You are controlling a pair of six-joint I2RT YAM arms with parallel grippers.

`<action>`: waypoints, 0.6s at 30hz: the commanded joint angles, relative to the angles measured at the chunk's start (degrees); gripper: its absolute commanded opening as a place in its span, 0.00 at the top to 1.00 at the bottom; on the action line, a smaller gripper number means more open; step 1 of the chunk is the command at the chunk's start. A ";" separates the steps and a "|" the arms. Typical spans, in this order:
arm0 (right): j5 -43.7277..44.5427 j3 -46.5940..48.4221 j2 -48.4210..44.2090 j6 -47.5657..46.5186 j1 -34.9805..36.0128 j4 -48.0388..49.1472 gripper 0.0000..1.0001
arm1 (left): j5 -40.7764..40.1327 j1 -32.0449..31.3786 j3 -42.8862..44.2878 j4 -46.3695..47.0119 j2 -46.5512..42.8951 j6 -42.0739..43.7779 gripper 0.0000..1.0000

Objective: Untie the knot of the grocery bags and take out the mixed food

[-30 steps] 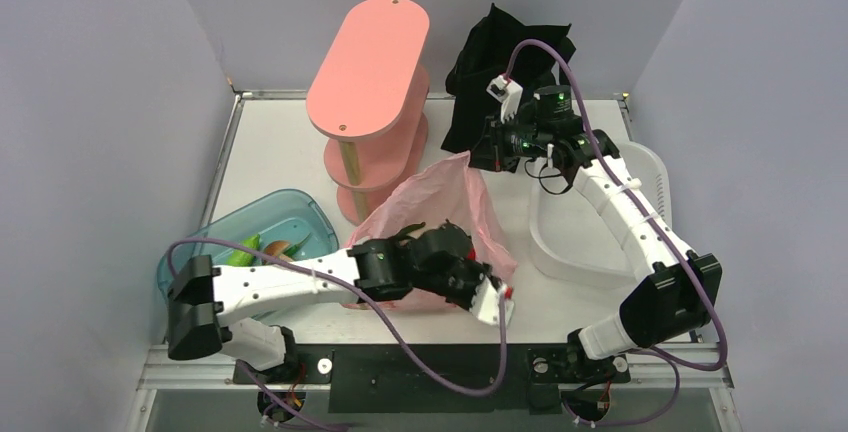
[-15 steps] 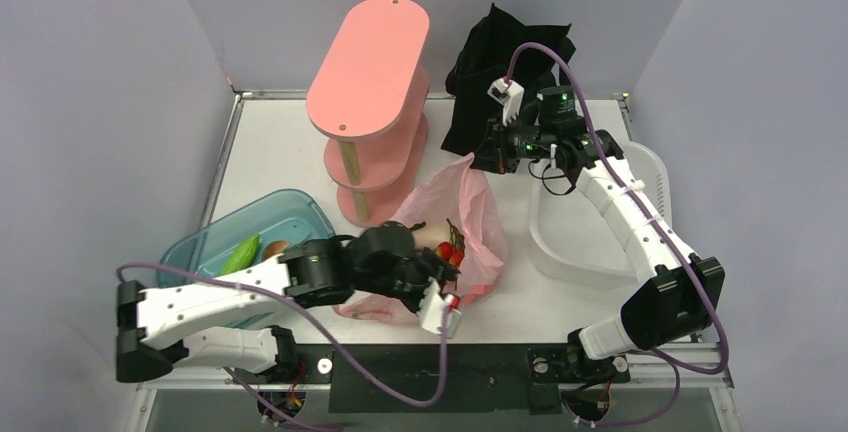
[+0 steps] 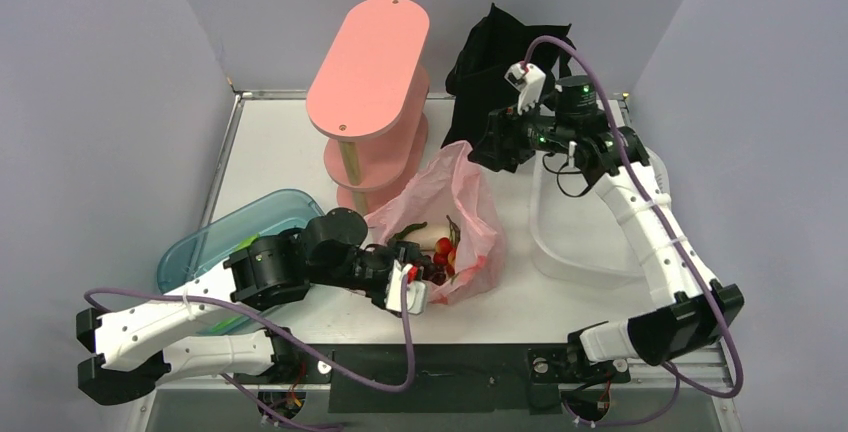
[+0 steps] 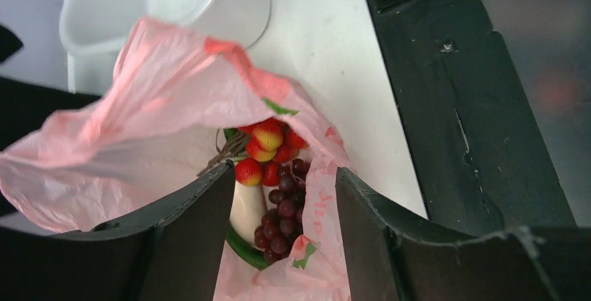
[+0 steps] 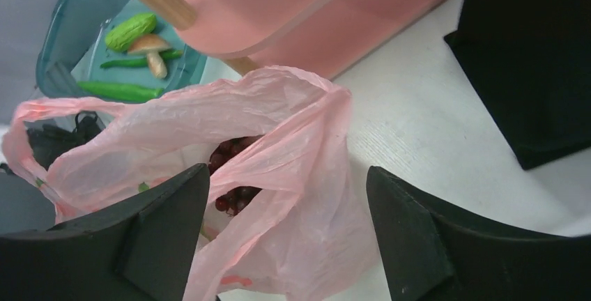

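The pink bag (image 3: 445,217) lies on the worktop (image 3: 270,152) just in front of the pink stand (image 3: 368,67), its mouth open on grapes (image 4: 282,210), small red and yellow fruits (image 4: 267,137) and a white vegetable (image 4: 245,207). The left claw (image 4: 284,171) is released, spread at the bag's edge farthest from the stand. The right claw (image 5: 287,170) hangs spread and empty right of the stand, near the black tote (image 3: 490,62)
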 commanded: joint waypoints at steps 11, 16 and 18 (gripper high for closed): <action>24.66 -10.06 -11.06 6.82 18.42 -4.84 0.12 | -3.06 4.32 -11.41 10.45 -2.89 -1.03 0.49; 28.40 -19.02 -12.53 -3.34 23.13 -9.04 0.45 | 0.80 4.25 -13.72 5.00 -5.01 3.46 0.49; 29.07 -24.08 -14.99 -9.31 23.55 -11.56 0.63 | 3.91 3.98 -15.91 1.43 -6.99 6.62 0.51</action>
